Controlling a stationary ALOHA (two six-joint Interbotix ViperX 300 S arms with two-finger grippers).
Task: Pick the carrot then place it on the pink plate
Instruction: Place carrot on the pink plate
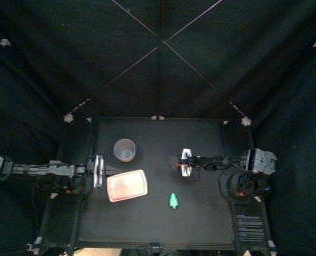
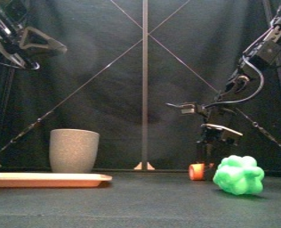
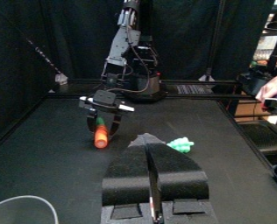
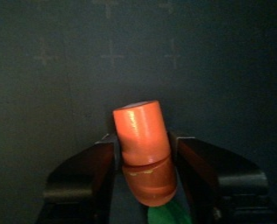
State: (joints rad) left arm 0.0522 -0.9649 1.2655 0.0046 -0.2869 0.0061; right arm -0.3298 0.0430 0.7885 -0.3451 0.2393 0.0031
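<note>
An orange carrot with a green end is clamped between the jaws of my right gripper. In the left wrist view the carrot hangs down from the right gripper, its lower end at or just above the table. The front view shows the carrot low, right of centre. The pink plate lies flat left of centre, a short way from the right gripper. My left gripper is shut on nothing, hovering at the plate's left side.
A tall grey speckled cup stands just behind the plate, and its rim shows in the left wrist view. A green toy lies near the front, between the plate and the right arm, large in the front view.
</note>
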